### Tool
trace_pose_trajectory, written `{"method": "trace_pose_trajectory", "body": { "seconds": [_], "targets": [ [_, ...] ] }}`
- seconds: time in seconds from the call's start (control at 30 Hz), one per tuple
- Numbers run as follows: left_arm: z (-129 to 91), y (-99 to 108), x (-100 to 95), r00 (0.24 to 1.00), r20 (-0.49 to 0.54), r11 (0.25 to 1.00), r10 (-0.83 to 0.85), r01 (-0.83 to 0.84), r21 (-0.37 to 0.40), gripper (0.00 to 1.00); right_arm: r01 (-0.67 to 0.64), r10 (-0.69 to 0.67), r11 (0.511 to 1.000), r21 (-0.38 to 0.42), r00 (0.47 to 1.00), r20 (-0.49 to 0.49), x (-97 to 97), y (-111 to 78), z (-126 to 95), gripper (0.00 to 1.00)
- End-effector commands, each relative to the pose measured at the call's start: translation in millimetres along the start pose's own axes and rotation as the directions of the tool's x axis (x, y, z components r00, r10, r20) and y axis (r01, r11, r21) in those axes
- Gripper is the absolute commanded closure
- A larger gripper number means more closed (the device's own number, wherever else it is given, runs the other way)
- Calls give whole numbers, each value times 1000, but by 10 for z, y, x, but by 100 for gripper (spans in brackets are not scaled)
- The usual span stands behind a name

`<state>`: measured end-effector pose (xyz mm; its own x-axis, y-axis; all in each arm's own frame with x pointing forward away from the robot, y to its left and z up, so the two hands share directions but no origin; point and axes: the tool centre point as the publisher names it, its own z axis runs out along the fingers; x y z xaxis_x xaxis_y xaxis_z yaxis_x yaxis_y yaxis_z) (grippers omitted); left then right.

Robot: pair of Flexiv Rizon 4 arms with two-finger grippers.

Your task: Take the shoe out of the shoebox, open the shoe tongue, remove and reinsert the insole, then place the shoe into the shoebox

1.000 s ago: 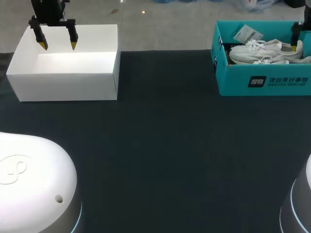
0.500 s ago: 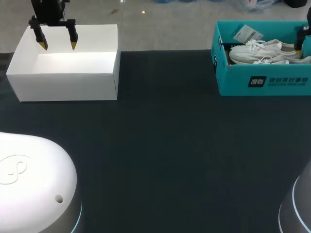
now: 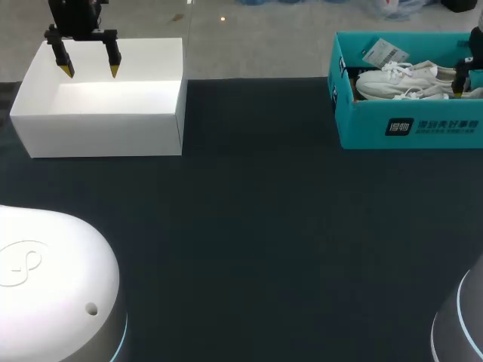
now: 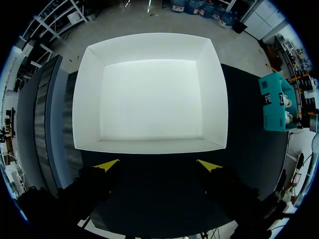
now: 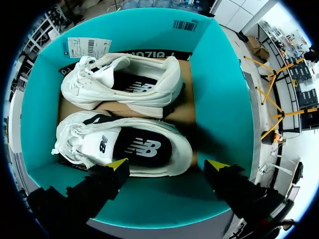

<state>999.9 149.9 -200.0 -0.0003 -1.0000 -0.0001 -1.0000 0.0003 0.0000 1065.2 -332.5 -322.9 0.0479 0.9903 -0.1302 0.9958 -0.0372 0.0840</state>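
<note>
Along the near edge of the tabletop (image 3: 256, 226), left and right: the rounded white bases of both arms, left base (image 3: 53, 279) and right base (image 3: 464, 324). Dark cloth surface between them and the boxes.

Far left: white box (image 3: 98, 128), open on top, plain white inside.
- Left gripper (image 3: 91, 69): over the near wall of the white box, fingers spread wide, holding nothing. In the left wrist view the left gripper (image 4: 158, 165) has its two yellow tips on the near side of the white box (image 4: 149, 99), over its near wall.

Far right, well apart from the white box: teal shoebox (image 3: 407, 124), open on top, with the task's shoes inside it.
- Near shoe (image 5: 124, 147): white, lying on the brown floor of the shoebox (image 5: 219, 89), along its near wall, opening up, dark insole showing, laces at the toe end.
- Far shoe (image 5: 124, 82): white, beside the near shoe and pointing the same way, against the far wall. In the head view both shoes show above the shoebox front, toes toward the middle of the tabletop.
- Paper tag (image 5: 88, 47): against the far wall, at the toe end of the far shoe.
- Right gripper (image 5: 168, 164): over the heel end of the near shoe, fingers spread wide and gripping nothing; one tip is over the rim of the shoe's opening, the other past the heel, over the teal wall. Whether a tip touches the shoe cannot be told.
</note>
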Motion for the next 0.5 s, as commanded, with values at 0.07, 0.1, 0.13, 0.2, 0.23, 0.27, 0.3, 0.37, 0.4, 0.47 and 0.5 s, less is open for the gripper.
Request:
{"method": "trace_pose_trajectory", "body": {
  "seconds": [0.07,0.1,0.13,0.2,0.23,0.27,0.3,0.37,0.4,0.47,0.5],
  "targets": [
    [0,0,-1,1000,0,1000,0,0,0,0,1,-2,1000,13,1000,2,-11,101,143,0],
    [0,0,-1,1000,0,1000,0,0,0,0,1,-1,1000,15,1000,3,-16,106,159,0],
    [0,0,-1,1000,0,1000,0,0,0,0,2,-2,1000,16,1000,4,-20,109,173,0],
    [0,0,-1,1000,0,1000,0,0,0,0,3,-3,1000,23,1000,5,-25,111,208,0],
    [0,0,-1,1000,0,1000,0,0,0,0,4,-4,1000,25,1000,4,-26,108,227,0],
    [0,0,-1,1000,0,1000,0,0,0,0,1,-1,1000,29,1000,-1,-31,112,253,0],
    [0,0,-1,1000,0,1000,0,0,0,0,0,0,1000,29,1000,-2,-39,113,274,0],
    [0,0,-1,1000,0,1000,0,0,0,0,-11,11,999,36,1000,-6,-67,120,317,0],
    [0,0,-1,1000,0,1000,0,0,0,0,-16,16,999,41,1000,-6,-82,129,337,0],
    [0,0,-1,1000,0,1000,0,0,0,0,-24,25,999,48,1000,-1,-110,140,370,13],
    [0,0,-1,1000,0,1000,0,0,0,0,-31,31,998,55,1000,-2,-123,143,382,20]
  ]
}}
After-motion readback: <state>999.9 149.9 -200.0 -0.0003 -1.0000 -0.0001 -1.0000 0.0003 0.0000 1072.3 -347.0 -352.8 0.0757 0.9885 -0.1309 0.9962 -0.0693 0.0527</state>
